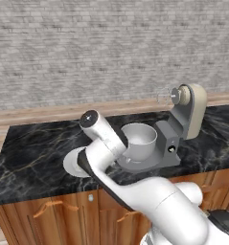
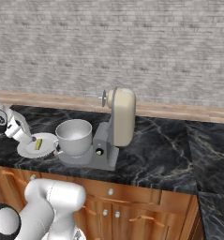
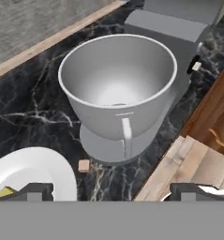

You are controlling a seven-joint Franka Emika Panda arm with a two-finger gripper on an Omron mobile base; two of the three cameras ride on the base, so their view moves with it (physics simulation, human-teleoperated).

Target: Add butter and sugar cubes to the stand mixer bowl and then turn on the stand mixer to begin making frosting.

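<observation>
My gripper (image 3: 106, 192) hangs released, holding nothing, over the black marble surface (image 3: 33, 108). The small yellow butter stick (image 2: 38, 144) lies on the flat white plate (image 3: 38, 171); the tiny tan sugar cube (image 3: 84, 165) sits between that plate and the pale grey handled bowl (image 3: 118, 79) on the beige-headed stand mixer (image 2: 120, 117).

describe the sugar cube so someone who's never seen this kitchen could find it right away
Start at the stand mixer on the black marble counter, with its big pale stand mixer bowl on the round grey base. The sugar cube lies on bare counter beside that base, between it and the white plate. It is tiny, pale tan and cubic, unlike the yellow butter on the plate.
</observation>
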